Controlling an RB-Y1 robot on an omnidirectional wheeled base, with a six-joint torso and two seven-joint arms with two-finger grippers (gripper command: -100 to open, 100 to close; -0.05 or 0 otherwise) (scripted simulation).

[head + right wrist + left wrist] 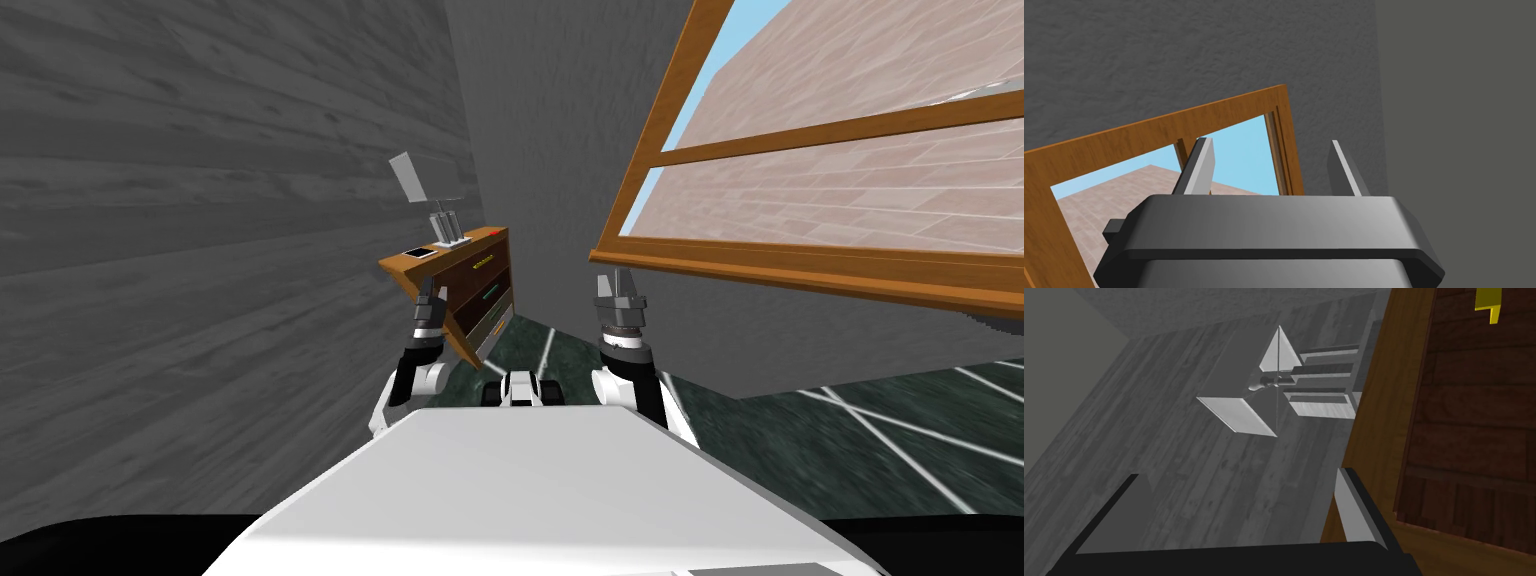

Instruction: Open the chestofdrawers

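Note:
A brown wooden chest of drawers point(462, 262) stands against the grey plank wall, its dark drawer fronts point(490, 295) carrying small coloured handles. My left gripper point(428, 290) is raised at the chest's near front corner. In the left wrist view that gripper point(1238, 474) is open with nothing between its fingers. One finger point(1351, 508) lies along the chest's brown frame edge point(1384, 413), beside a dark drawer front point(1474, 438) with a yellow handle point(1489, 303). My right gripper point(618, 285) is held up under the window, apart from the chest, and stands open point(1271, 165).
On the chest's top are a grey lamp-like object point(440, 205), a flat white item point(420, 253) and a small red thing point(497, 231). A wood-framed window point(800, 262) juts in at the right. Dark green floor with white lines point(900, 430) spreads to the right.

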